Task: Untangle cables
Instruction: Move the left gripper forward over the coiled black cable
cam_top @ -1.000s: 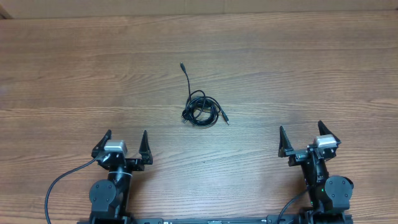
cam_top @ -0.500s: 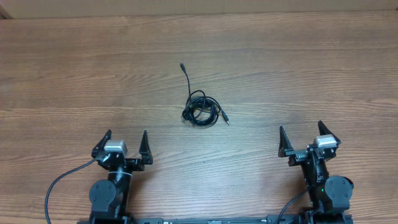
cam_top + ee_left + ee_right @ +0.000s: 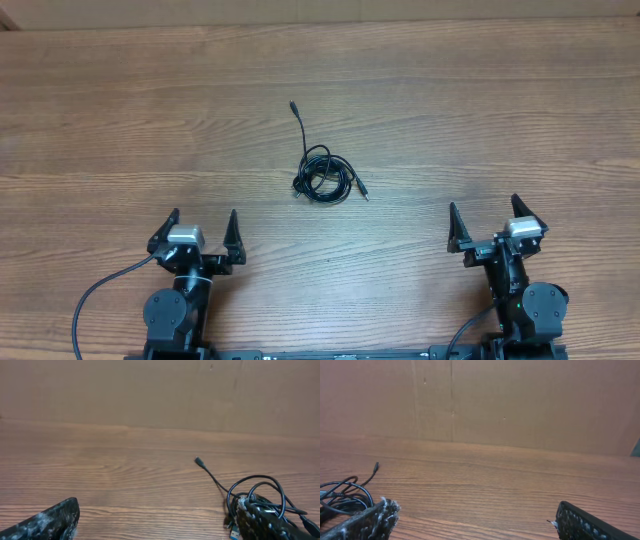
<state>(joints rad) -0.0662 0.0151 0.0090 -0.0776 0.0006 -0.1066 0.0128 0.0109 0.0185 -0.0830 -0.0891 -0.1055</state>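
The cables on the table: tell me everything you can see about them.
The cables are thin black cords bunched into a small tangle of loose loops, lying flat near the middle of the wooden table. One strand trails away from the robot to a small plug. A second plug pokes out toward the right arm's side. Only the table touches them. The left end effector and right end effector stand open, well clear.

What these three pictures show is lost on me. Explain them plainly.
A two-armed robot sits at a wooden table. The overhead picture looks straight down from above. In it, the left arm's fingers and the right arm's fingers are spread open and hold nothing. On the table ahead of them, roughly midway, lies a small bundle of thin black cables with one end trailing away. The other two pictures come from a camera on each wrist, looking forward past that arm's own fingers toward the same bundle.
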